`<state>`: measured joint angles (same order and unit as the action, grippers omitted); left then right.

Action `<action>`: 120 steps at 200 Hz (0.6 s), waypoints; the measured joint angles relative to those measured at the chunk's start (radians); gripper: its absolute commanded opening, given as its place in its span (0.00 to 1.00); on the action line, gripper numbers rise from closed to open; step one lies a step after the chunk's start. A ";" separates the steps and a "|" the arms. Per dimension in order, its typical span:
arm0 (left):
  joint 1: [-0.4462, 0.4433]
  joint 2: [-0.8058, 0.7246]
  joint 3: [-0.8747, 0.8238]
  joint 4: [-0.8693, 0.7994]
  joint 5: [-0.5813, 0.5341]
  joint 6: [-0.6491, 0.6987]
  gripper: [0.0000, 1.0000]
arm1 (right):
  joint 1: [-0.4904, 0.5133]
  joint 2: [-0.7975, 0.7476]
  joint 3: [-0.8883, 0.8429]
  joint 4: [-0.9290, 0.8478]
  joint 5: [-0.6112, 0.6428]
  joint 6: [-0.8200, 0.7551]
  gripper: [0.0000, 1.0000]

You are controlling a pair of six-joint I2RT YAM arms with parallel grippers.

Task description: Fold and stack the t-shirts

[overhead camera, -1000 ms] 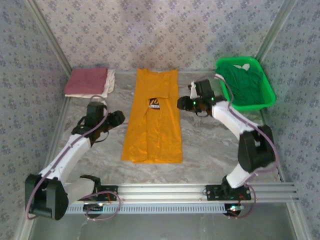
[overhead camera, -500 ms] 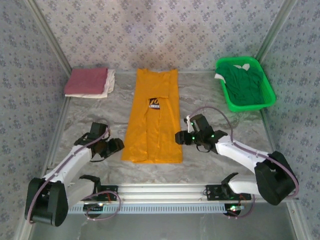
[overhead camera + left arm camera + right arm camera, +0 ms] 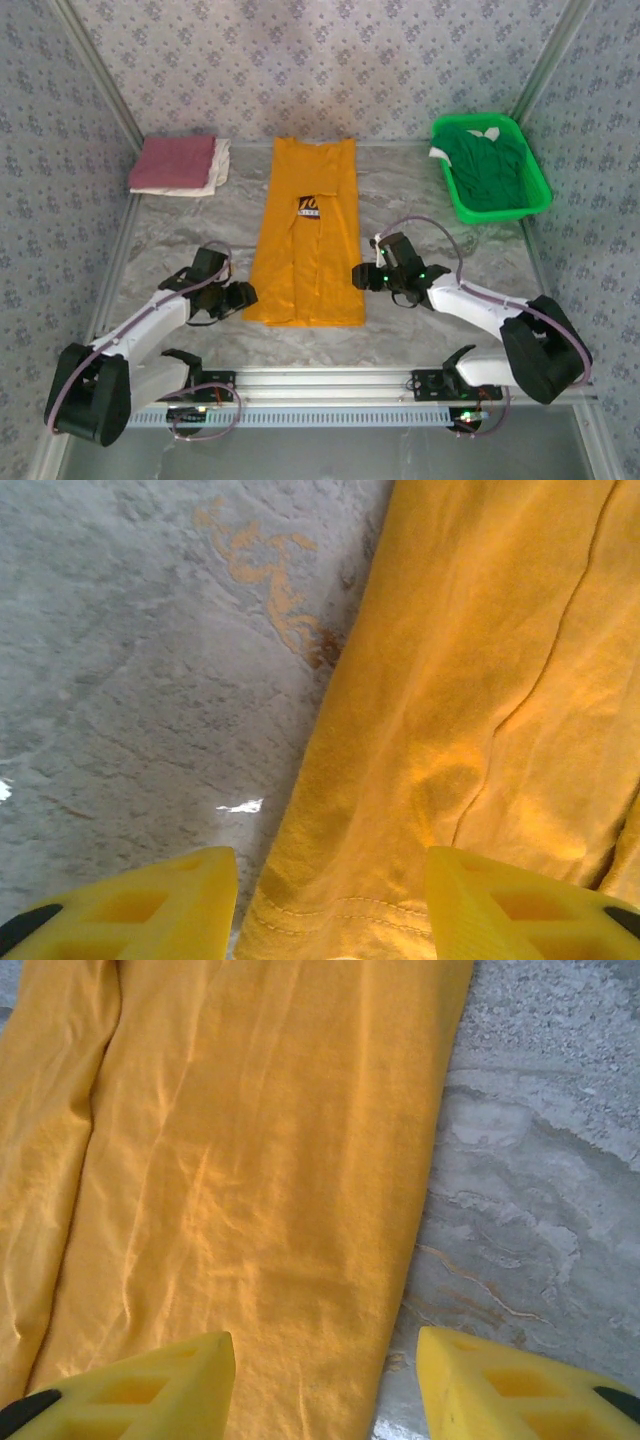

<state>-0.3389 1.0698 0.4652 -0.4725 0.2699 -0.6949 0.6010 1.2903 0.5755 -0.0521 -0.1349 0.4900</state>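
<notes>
The left arm reached low across the counter (image 3: 180,235), its left end effector (image 3: 243,296) just beside the near-left corner of the orange-yellow t-shirt (image 3: 310,245); its yellow fingers (image 3: 150,905) stood apart, the stitched hem lying flat under the gap, nothing clamped; the right arm stretched leftward, elbow low, the right end effector (image 3: 358,276) at the shirt's right edge toward the near end; its fingers (image 3: 520,1385) were likewise apart over flat cloth and bare counter. The shirt lay mid-counter as a long strip, its long axis running near to far, the dark print in the far half; bare counter lay open on both sides; a dusty red t-shirt (image 3: 172,162) on a white t-shirt (image 3: 221,165) sat far left; a green t-shirt (image 3: 487,172) filled the basket (image 3: 541,195) far right.
</notes>
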 measured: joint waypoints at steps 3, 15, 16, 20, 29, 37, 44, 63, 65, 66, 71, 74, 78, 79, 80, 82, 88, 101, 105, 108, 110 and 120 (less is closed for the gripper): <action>-0.004 0.002 0.000 0.002 0.000 -0.002 0.52 | 0.000 0.003 0.000 0.001 0.001 0.000 0.53; -0.017 0.013 -0.002 0.007 0.000 -0.007 0.51 | 0.000 0.012 0.000 0.005 0.001 0.000 0.53; -0.018 0.013 -0.002 0.008 0.000 -0.008 0.51 | 0.000 0.013 0.000 0.005 0.001 0.000 0.53; -0.022 0.016 -0.005 0.011 0.000 -0.010 0.51 | 0.000 0.016 0.000 0.006 0.001 0.000 0.53; -0.032 0.025 -0.011 0.022 0.000 -0.016 0.50 | 0.000 0.021 0.000 0.008 0.001 0.000 0.53; -0.043 0.032 -0.016 0.030 0.001 -0.024 0.50 | 0.000 0.024 0.000 0.009 0.001 0.000 0.53; -0.055 0.040 -0.018 0.035 0.000 -0.032 0.48 | 0.000 0.026 0.000 0.009 0.001 0.000 0.53; -0.077 0.050 -0.018 0.043 -0.016 -0.044 0.46 | 0.000 0.027 0.000 0.009 0.001 0.000 0.53; -0.077 0.051 -0.018 0.043 -0.019 -0.045 0.46 | 0.000 0.027 0.000 0.009 0.001 0.000 0.53; -0.078 0.051 -0.018 0.043 -0.019 -0.045 0.46 | 0.000 0.027 0.000 0.008 0.001 0.000 0.53; -0.081 0.051 -0.019 0.043 -0.023 -0.051 0.45 | 0.000 0.027 0.000 0.008 0.001 0.000 0.53; -0.082 0.051 -0.019 0.043 -0.025 -0.051 0.45 | 0.000 0.027 0.000 0.008 0.001 0.000 0.53; -0.085 0.050 -0.019 0.043 -0.029 -0.056 0.45 | 0.000 0.027 0.000 0.008 0.001 0.000 0.53; -0.085 0.050 -0.019 0.043 -0.029 -0.056 0.45 | 0.000 0.027 0.000 0.008 0.001 0.000 0.53; -0.086 0.050 -0.019 0.043 -0.031 -0.056 0.45 | 0.000 0.027 0.000 0.009 0.001 0.000 0.53; -0.087 0.050 -0.019 0.043 -0.032 -0.058 0.45 | 0.000 0.027 0.000 0.009 0.001 0.000 0.53; -0.090 0.050 -0.020 0.045 -0.036 -0.060 0.45 | 0.000 0.027 0.000 0.008 0.001 0.000 0.53; -0.095 0.050 -0.023 0.051 -0.043 -0.072 0.45 | 0.000 0.027 0.000 0.009 0.001 0.000 0.53; -0.097 0.050 -0.023 0.051 -0.044 -0.075 0.45 | 0.000 0.027 0.000 0.009 0.001 0.000 0.53; -0.097 0.050 -0.023 0.053 -0.046 -0.078 0.45 | 0.000 0.027 0.000 0.009 0.001 0.000 0.53; -0.099 0.050 -0.023 0.054 -0.046 -0.080 0.45 | 0.000 0.027 0.000 0.009 0.001 0.000 0.53; -0.107 0.050 -0.023 0.055 -0.054 -0.089 0.45 | 0.000 0.027 0.000 0.009 0.000 0.000 0.53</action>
<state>-0.4461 1.1194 0.4419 -0.4179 0.2157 -0.7834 0.6010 1.3178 0.5758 -0.0433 -0.1345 0.4896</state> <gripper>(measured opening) 0.450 0.529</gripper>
